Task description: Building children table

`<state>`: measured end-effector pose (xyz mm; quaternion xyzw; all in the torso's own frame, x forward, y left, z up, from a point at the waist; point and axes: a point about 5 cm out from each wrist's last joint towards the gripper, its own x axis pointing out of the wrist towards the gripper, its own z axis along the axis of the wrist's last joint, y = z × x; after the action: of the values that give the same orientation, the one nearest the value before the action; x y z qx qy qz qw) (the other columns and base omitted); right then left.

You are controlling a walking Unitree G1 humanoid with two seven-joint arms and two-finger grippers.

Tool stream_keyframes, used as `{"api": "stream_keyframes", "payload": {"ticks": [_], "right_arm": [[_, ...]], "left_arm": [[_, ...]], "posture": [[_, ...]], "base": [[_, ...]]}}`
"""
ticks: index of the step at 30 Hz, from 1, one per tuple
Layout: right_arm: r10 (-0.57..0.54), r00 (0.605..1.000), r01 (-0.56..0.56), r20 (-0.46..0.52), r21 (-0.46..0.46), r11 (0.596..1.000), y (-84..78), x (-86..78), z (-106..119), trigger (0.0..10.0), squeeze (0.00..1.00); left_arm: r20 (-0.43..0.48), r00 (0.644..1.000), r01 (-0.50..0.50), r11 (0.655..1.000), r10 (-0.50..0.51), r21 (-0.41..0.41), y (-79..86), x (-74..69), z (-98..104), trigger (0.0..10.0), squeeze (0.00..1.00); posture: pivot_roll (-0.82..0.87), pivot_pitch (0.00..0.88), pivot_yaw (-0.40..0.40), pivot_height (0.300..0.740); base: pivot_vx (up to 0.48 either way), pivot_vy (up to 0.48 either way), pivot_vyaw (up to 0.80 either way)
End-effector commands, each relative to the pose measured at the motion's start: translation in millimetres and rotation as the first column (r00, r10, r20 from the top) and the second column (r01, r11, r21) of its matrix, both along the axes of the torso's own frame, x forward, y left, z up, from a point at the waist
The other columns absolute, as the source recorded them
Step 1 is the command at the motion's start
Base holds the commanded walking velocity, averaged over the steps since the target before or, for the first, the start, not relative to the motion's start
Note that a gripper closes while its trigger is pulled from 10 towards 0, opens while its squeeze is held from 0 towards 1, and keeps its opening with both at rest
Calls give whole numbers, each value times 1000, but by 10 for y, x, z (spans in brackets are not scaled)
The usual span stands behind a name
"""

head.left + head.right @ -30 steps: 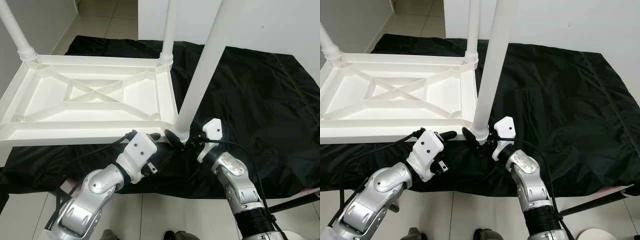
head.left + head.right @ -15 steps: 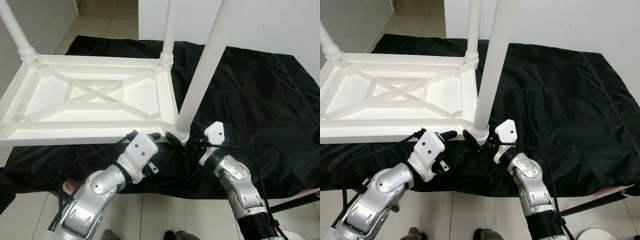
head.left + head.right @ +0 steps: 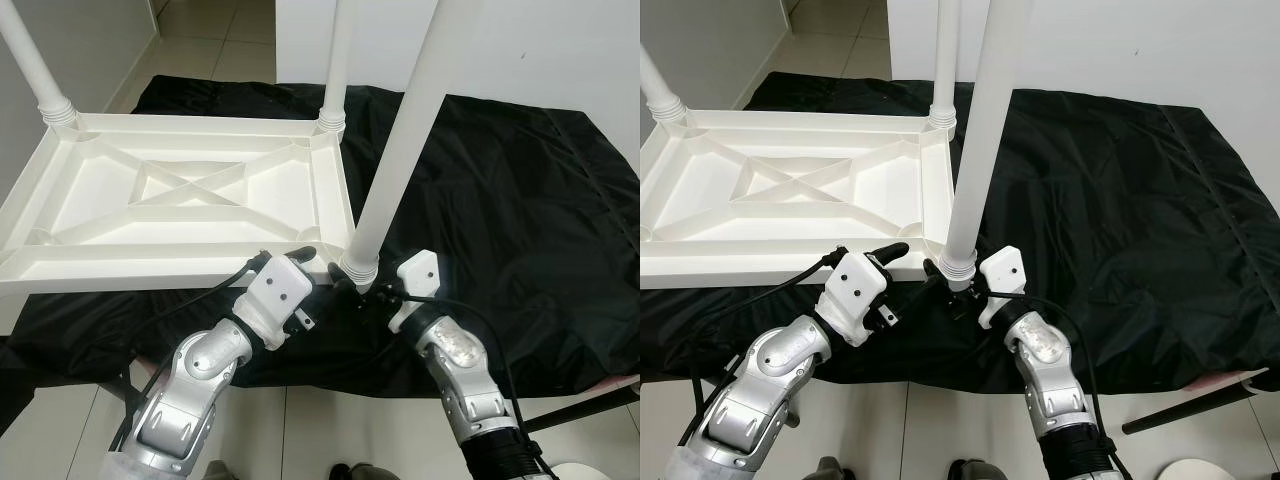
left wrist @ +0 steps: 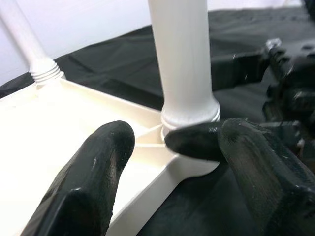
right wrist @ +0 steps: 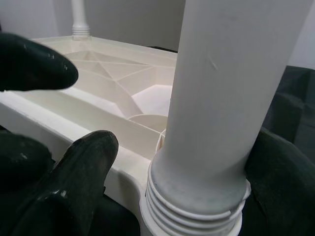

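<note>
A white plastic children's table [image 3: 150, 262] lies upside down on a black cloth [image 3: 500, 200]. Two legs stand in the far corners, and a third leg [image 3: 395, 160] stands in the near right corner. My right gripper [image 3: 362, 290] is at that leg's threaded base [image 5: 197, 196], with a finger on either side of it, shut on the leg. My left gripper [image 4: 172, 162] is open and straddles the same corner of the table from the left; its fingers [image 4: 93, 167] do not touch the leg.
The black cloth covers the low platform under the table and hangs over its near edge. Beyond it are tiled floor [image 3: 210, 30] and a white wall [image 3: 560, 50]. A dark bar [image 3: 1200, 405] lies on the floor at the lower right.
My left gripper has risen a little and closed in on the near right corner. My right arm has shifted slightly left while its gripper stays at the leg's base.
</note>
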<state>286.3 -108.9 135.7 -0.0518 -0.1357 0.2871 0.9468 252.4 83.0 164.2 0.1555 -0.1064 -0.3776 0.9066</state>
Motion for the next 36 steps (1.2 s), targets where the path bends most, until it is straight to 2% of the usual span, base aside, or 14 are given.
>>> {"api": "stream_keyframes", "payload": {"ticks": [1,5,6,11,14,16,21,24,30,31,32,33,34,36], "right_arm": [[-27,1000,27,1,3,1000,6,-20,-40,10000,0],[-58,998,58,-3,19,998,8,4,-35,10000,0],[-57,998,57,-3,9,998,15,33,-10,10000,0],[-43,999,43,-7,-9,999,12,55,5,10000,0],[-15,1000,15,-4,-41,999,-10,123,36,10000,0],[42,999,-42,-1,-108,993,-52,201,67,10000,0],[103,995,-102,-3,-148,984,-101,298,137,10000,0],[166,986,-164,-7,-179,970,-145,405,212,10000,0],[200,979,-202,-27,-201,959,-155,444,211,10000,0],[217,976,-220,-37,-209,953,-160,462,211,4235,0],[217,976,-220,-37,-209,953,-160,462,211,4235,0],[244,968,-251,-58,-210,945,-157,484,210,2627,0],[263,962,-272,-71,-219,937,-160,508,210,0,0],[263,962,-272,-71,-219,937,-160,508,210,0,0]], "left_arm": [[28,975,-217,974,219,-58,85,73,-17,10000,0],[8,969,-247,967,248,-70,101,102,-38,10000,0],[10,975,-222,974,223,-43,91,90,-55,10000,0],[8,983,-181,983,182,-15,86,62,-81,10000,0],[-5,993,-116,993,116,-3,68,44,-77,10000,0],[-41,999,7,1000,-6,17,-1,-43,-78,10000,0],[-66,994,89,996,-87,24,-61,-83,-29,10000,0],[-120,978,174,985,-171,13,-131,-125,16,10000,0],[-132,972,201,979,-197,21,-137,-154,18,10000,0],[-139,968,212,977,-207,23,-134,-167,20,10000,0],[-139,968,212,977,-207,23,-134,-167,20,10000,0],[-143,967,213,977,-210,9,-122,-162,37,10000,0],[-143,967,214,977,-211,6,-111,-153,47,10000,0],[-143,967,214,977,-211,6,-111,-153,47,10000,0]], "posture": [[-6,52,-5,740],[1,53,-8,740],[-2,63,-1,740],[-2,63,-1,740],[0,69,1,740],[-1,75,6,740],[-3,90,13,740],[-2,99,20,740],[1,102,19,740],[1,102,19,740],[1,102,19,740],[0,101,21,740],[0,99,19,740],[0,99,19,740]], "base": [[0,0,0],[0,0,0],[0,0,0],[0,0,0],[0,0,0],[0,0,0],[0,0,0],[0,0,0],[0,0,0],[0,0,0],[0,0,0],[0,0,0],[0,0,0],[0,0,0]]}}
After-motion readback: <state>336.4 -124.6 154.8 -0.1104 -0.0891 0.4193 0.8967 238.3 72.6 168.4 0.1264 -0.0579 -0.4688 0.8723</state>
